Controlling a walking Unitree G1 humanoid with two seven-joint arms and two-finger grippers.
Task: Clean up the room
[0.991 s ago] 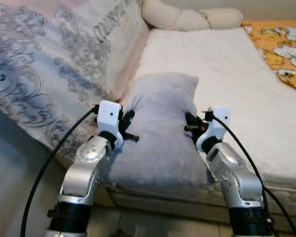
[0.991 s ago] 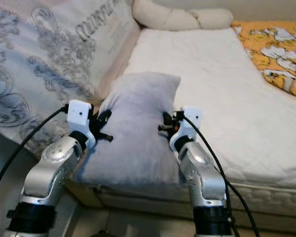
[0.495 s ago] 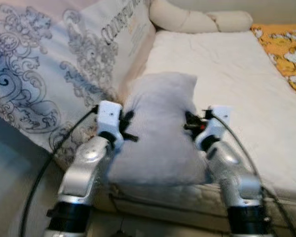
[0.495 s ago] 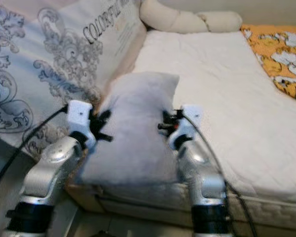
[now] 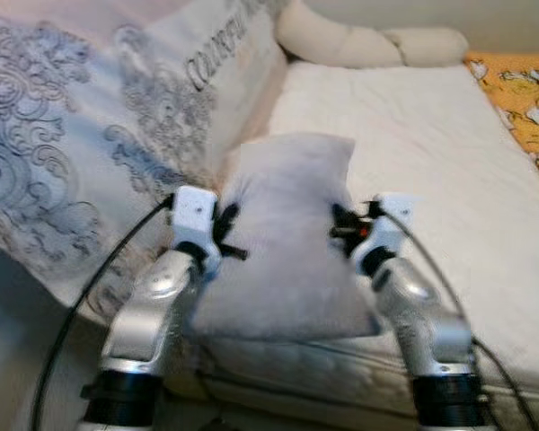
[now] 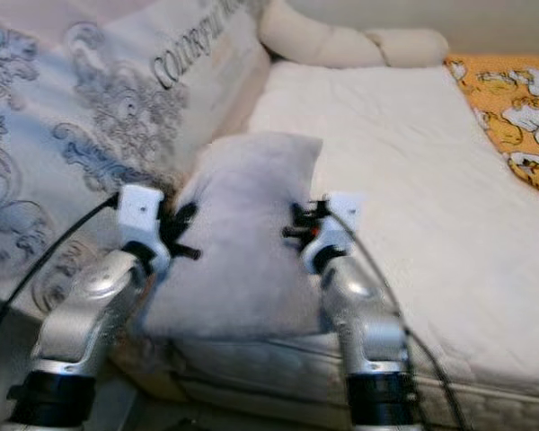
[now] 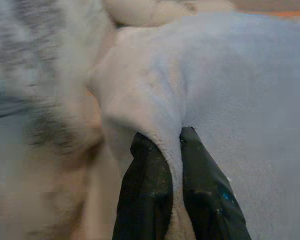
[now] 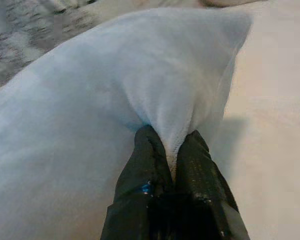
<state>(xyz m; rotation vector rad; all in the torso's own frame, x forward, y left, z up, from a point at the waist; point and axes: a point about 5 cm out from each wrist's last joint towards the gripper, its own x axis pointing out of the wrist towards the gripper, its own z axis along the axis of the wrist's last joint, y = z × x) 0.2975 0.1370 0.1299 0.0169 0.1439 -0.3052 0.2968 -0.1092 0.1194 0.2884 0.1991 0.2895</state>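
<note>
A pale grey pillow [image 5: 287,233] hangs lengthwise over the near edge of the white bed [image 5: 431,153], held up between my two arms. My left gripper [image 5: 226,226] is shut on a pinched fold of its left edge; the left wrist view shows both black fingers [image 7: 145,185] squeezing the fabric [image 7: 230,100]. On the pillow's right edge my right gripper [image 5: 341,224] is shut, its fingers [image 8: 150,165] clamped on a fold of the pillow [image 8: 90,115].
A large patterned duvet [image 5: 81,153] with grey scrollwork is heaped on the left. A long cream bolster [image 5: 368,43] lies across the head of the bed. An orange patterned blanket [image 5: 525,90] covers the far right corner.
The whole picture has shifted and blurred, so the camera has moved. Both grippers keep their hold on the pillow, which stays in the same place between the arms.
</note>
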